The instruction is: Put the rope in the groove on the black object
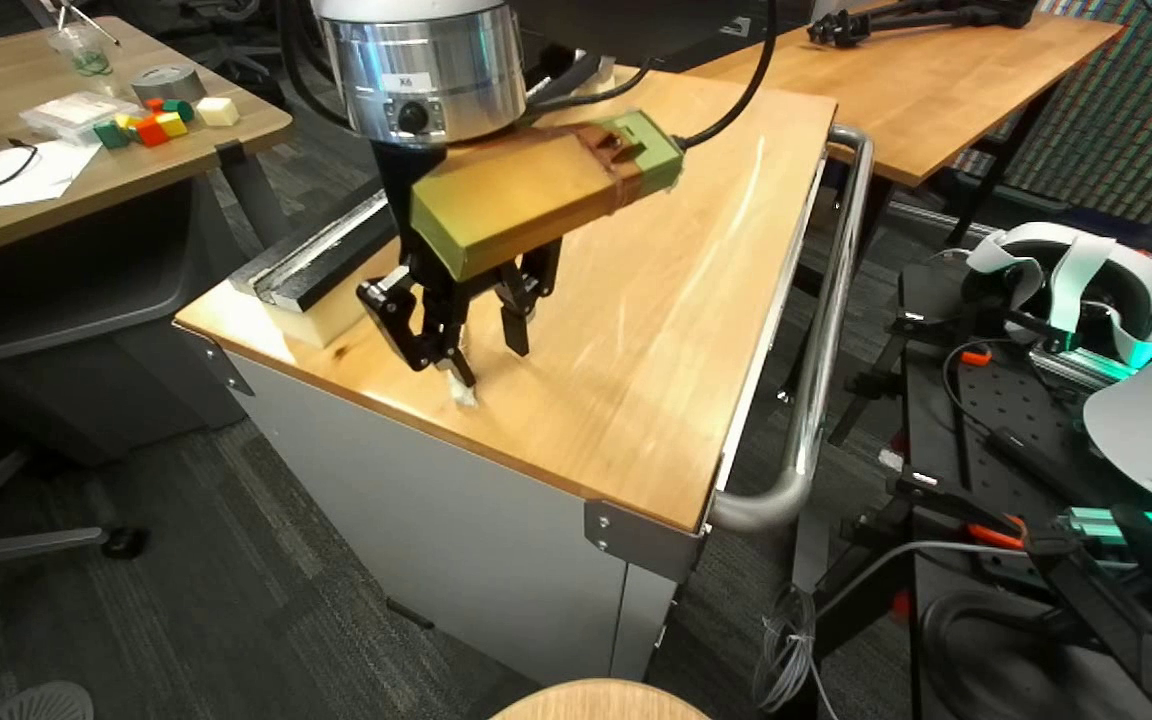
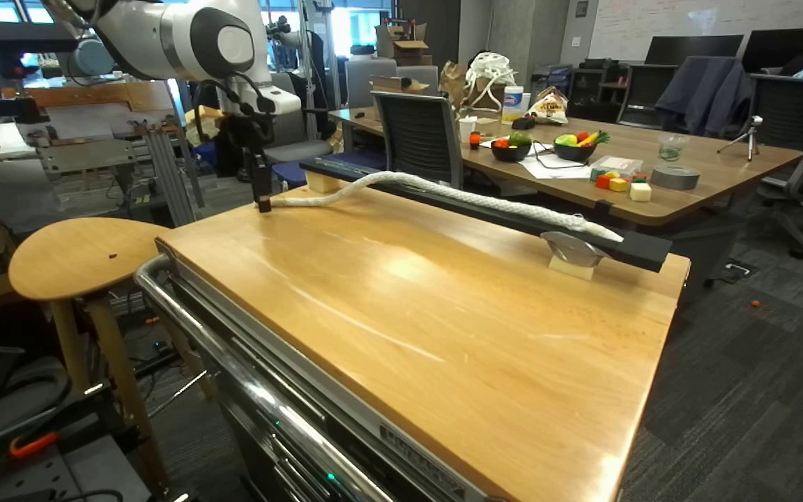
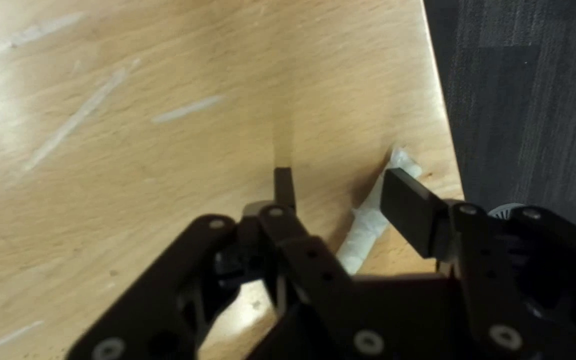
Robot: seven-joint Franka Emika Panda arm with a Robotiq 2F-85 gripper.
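The step in hand looks like taking hold of the loose end of the rope (image 2: 475, 198) so that it can join the rest. In an exterior view most of the rope runs along the top of the black rail (image 2: 642, 252); its left part curves down to the counter (image 2: 401, 314), where the tip (image 3: 363, 235) lies by the claw (image 3: 339, 185). How deep it sits in the groove (image 1: 321, 243) I cannot tell. The claw is unclenched: in the wrist view its fingers (image 3: 284, 187) stand apart with the taped tip between them, close by the right-hand finger (whether touching, I cannot tell) and apart from the left-hand one.

To do this well, the claw should shift right in that view until the tip is centred, so both fingers meet it together and neither shoves it along the counter. A hold slightly back from the very end should be firmer. Then lift it a little above the rail, leave slack so the laid stretch is not dragged out, and press it in from where the rope leaves the rail toward the tip.

A white sticker (image 1: 407, 82) on the silver collar (image 1: 481, 75) above the claw seems to read "X6". Below the counter's near edge a dark plate (image 2: 421, 464) carries pale letters that I cannot make out. Printing on the tub (image 2: 512, 104) and snack bag (image 2: 549, 106), both on the back counter (image 2: 729, 166), is too small to read.
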